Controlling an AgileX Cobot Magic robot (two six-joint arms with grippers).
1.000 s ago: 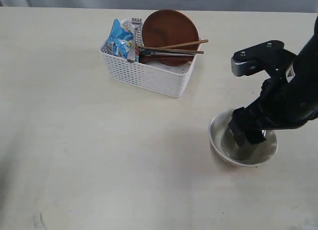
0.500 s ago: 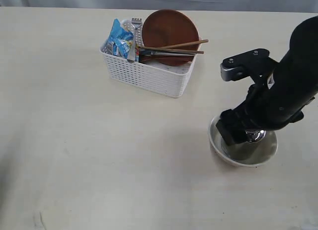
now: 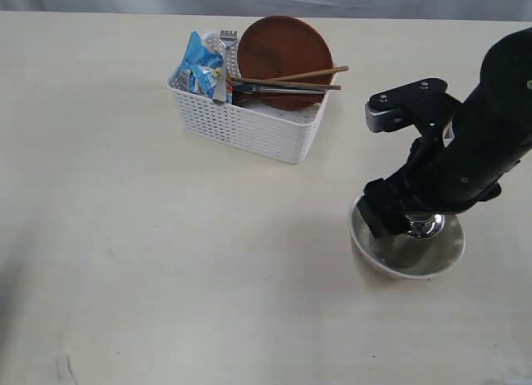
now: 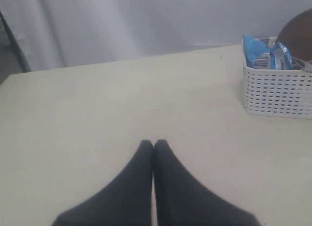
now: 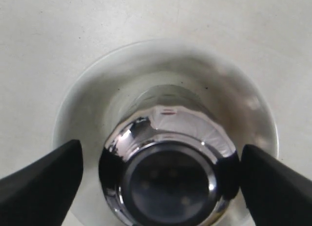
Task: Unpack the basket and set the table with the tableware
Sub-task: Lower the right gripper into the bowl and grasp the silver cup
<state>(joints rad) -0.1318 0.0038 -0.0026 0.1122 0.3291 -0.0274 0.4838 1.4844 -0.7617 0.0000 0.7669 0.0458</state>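
Only the bowl, with the steel cup stood inside it, had been set on the table under the wide-spread right gripper; the left gripper was closed, and the plate, chopsticks and fork were left in the basket.

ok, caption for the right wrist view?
Open right claw flanking the steel cup that sits in the off-white bowl on the table.

Counter pale cream with faint wood grain; basket white, its sides a regular lattice of small perforations. Inside it: plate reddish brown, snack bag bright blue with white and silver print, chopsticks light tan wood. Bowl off-white, cup mirror-bright steel with dark interior; left claw and right claw black.
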